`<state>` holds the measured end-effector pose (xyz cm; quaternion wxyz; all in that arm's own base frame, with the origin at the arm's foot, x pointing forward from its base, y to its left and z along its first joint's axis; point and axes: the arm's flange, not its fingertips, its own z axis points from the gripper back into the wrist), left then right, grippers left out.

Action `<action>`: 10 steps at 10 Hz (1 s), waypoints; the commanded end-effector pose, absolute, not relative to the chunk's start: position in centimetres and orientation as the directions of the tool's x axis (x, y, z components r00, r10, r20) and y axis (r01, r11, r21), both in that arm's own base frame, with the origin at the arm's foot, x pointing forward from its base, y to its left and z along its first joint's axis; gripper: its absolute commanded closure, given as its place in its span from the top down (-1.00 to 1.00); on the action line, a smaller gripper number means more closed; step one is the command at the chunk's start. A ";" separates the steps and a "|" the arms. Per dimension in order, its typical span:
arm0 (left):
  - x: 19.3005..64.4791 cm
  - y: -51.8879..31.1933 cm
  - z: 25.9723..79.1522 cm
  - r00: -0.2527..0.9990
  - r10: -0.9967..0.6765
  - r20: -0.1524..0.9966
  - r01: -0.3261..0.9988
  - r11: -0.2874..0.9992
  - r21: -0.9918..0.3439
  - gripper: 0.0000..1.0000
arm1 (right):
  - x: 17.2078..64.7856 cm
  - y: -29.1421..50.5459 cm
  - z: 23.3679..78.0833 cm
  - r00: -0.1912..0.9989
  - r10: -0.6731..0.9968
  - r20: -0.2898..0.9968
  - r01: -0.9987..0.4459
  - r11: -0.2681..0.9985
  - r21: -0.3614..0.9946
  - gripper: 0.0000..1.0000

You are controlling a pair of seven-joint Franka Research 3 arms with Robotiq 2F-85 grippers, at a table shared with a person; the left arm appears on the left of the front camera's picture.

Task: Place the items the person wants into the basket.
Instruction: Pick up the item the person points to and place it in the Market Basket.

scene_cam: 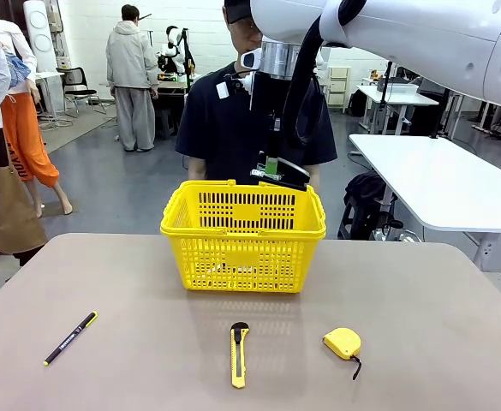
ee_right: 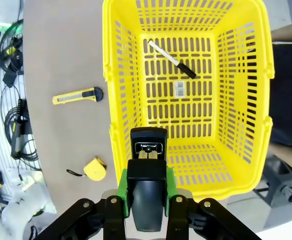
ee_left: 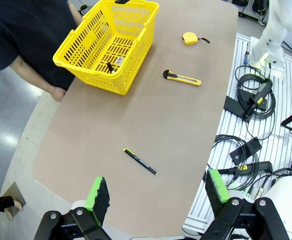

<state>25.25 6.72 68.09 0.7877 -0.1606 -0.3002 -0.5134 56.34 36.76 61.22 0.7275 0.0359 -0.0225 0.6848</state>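
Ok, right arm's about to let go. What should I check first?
1. Right gripper shut on the stapler: ok.
2. Stapler above the basket opening, not the rim: ok in the right wrist view; the height I cannot tell.
3. Marker lying in the basket, away from the drop spot: ok.
4. Person's hand outside the basket: ok.
5. Tape measure on the table, free for the next pick: ok.
6. Left gripper open and far from the basket: ok.
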 end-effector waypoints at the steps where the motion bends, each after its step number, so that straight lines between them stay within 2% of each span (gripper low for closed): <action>1: 25.2 6.7 68.1 0.286 -0.710 0.643 0.908 0.416 0.055 1.00 | 57.1 35.6 59.8 0.018 0.992 0.126 -1.000 0.016 0.020 -0.37; 4: 25.2 6.7 68.1 0.286 -0.710 0.643 0.908 0.416 0.055 1.00 | 59.6 36.6 56.3 -0.085 0.989 0.120 -0.996 -0.085 -0.002 -0.37; 7: 25.2 6.7 68.1 0.286 -0.710 0.643 0.908 0.416 0.055 1.00 | 62.4 38.2 54.2 -0.182 0.975 0.127 -0.979 -0.192 0.069 -0.37; 10: 25.2 6.7 68.1 0.286 -0.710 0.643 0.908 0.416 0.055 1.00 | 63.7 39.8 52.3 -0.181 0.978 0.101 -0.970 -0.194 0.146 -0.37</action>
